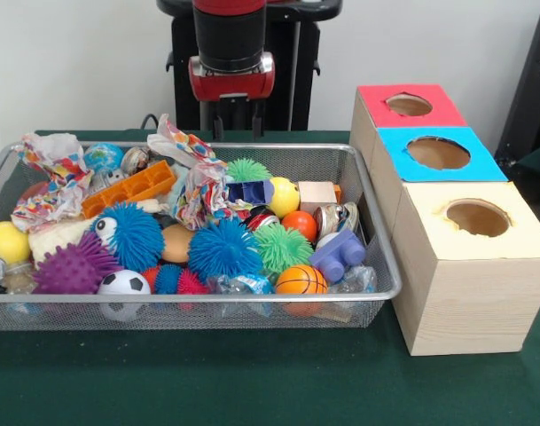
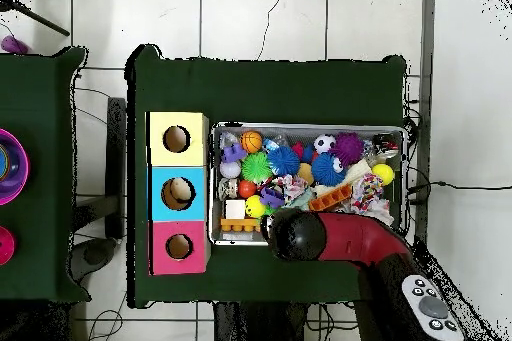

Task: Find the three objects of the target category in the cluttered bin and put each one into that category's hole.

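Front view, gripper (image 1: 231, 124) behind basket (image 1: 376, 222), paper wads (image 1: 199, 173) just below, jaws open.

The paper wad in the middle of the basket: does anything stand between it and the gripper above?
Nothing visible does. The wad lies on top of the toys in the basket, uncovered. The gripper hangs behind the far rim with open air between.

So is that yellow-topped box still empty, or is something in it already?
Cannot tell. The yellow-topped box shows only a dark hole from both views. At least two paper wads lie in the bin.
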